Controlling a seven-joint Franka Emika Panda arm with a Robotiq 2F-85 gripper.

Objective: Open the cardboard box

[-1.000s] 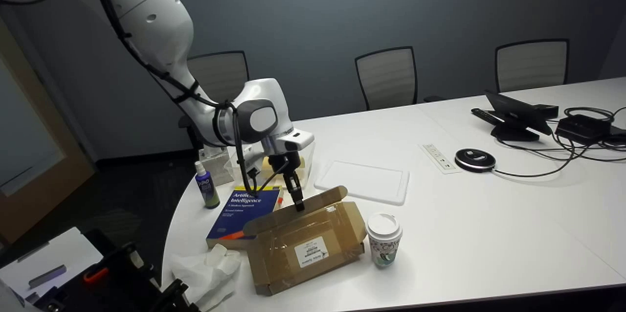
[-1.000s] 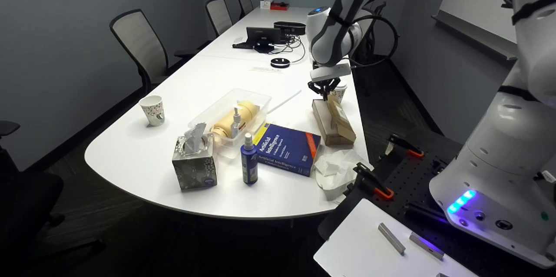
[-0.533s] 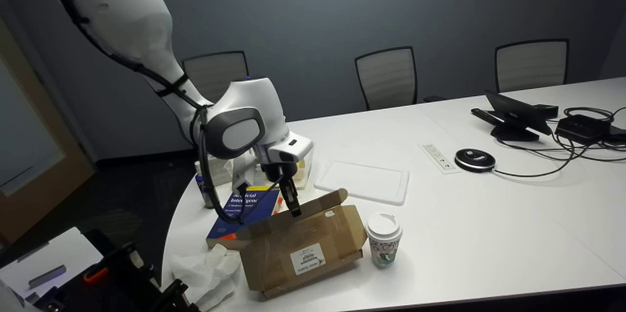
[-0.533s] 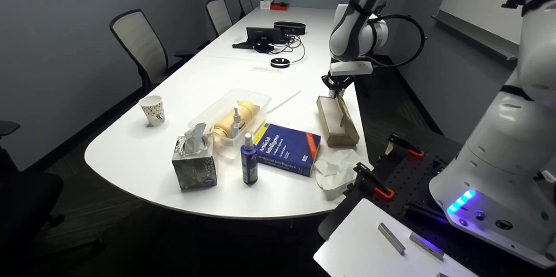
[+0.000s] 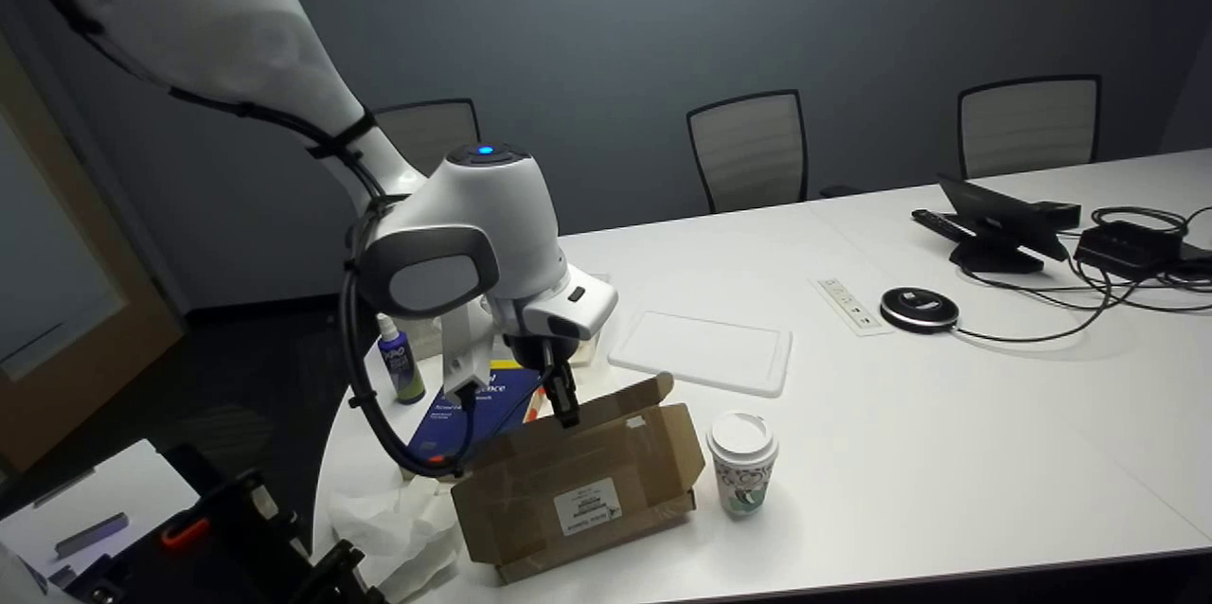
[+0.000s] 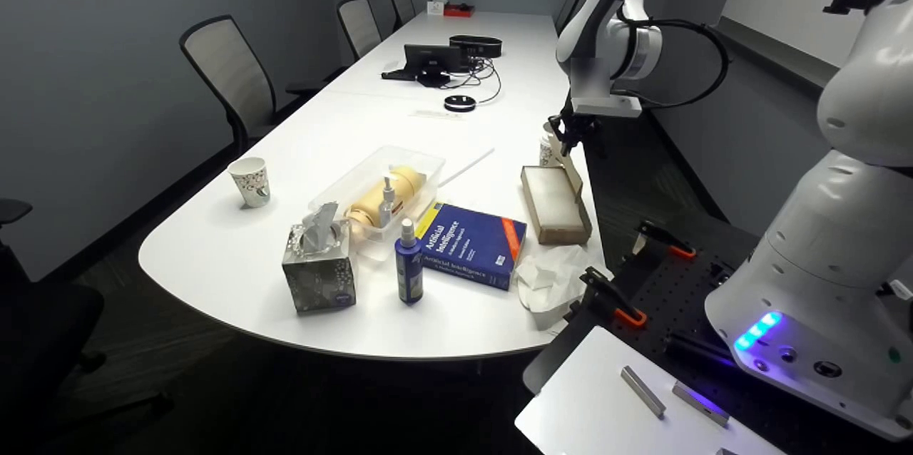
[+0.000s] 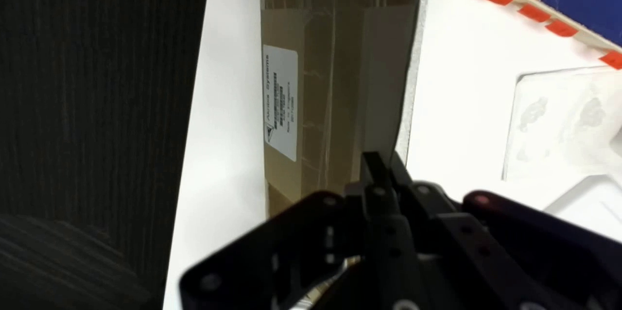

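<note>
The cardboard box stands near the table edge with its tan lid (image 5: 639,457) and white label showing in an exterior view. In an exterior view the box (image 6: 562,235) has its lid raised steeply along the side towards the robot base, and a pale filling shows inside. The gripper (image 5: 567,417) is at the lid's upper edge; it also shows in an exterior view (image 6: 566,147). In the wrist view the gripper (image 7: 386,159) is shut on the lid's thin front flap, one finger on each side. The labelled lid (image 7: 320,106) hangs beside it. The box interior is hidden there.
A lidded paper cup (image 5: 742,462) stands close to the box's far end. A dark blue book (image 6: 471,244) and crumpled white paper (image 6: 560,280) lie at the near end. A clear bin (image 6: 342,184), a spray bottle (image 6: 409,266) and a tissue box (image 6: 321,277) stand farther off.
My gripper has moved towards the robot-base side of the table, holding the flap. The lid has swung up more steeply, and more of the pale inside of the box shows.
</note>
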